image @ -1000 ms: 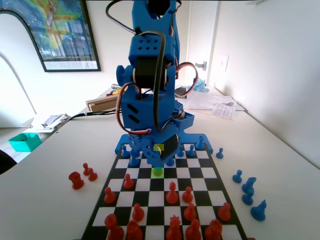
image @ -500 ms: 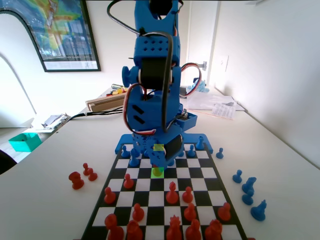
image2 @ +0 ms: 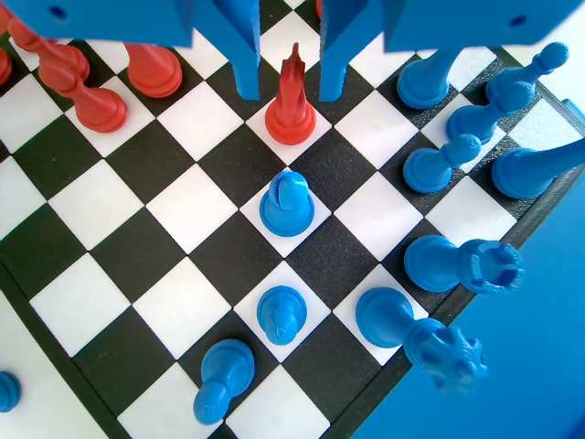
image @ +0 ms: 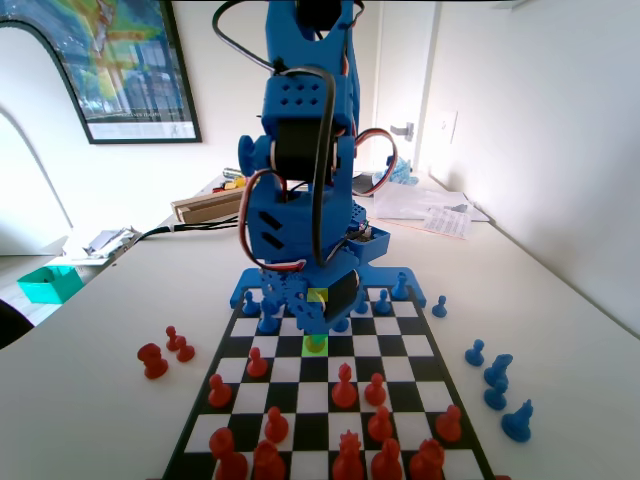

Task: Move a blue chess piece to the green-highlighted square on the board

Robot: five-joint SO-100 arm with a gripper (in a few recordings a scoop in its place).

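In the fixed view, one chessboard (image: 205,405) lay on one desk (image: 90,400). It carried one green-highlighted square (image: 315,346) and one duller yellow-green square (image: 318,296). Twelve red pieces (image: 344,385) could be counted on the board, though those at the bottom edge were cut off. Three more red pieces (image: 152,360) stood on the desk to the left. About five blue pieces (image: 517,420) stood on the desk to the right; two of them overlapped, so that count was unsure.

In the wrist view, two fingers (image2: 245,55) hung down. About ten blue pieces (image2: 286,203) stood on the board there, one of them a rook (image2: 462,265). Three red pieces showed whole, one of them a knight (image2: 291,101).
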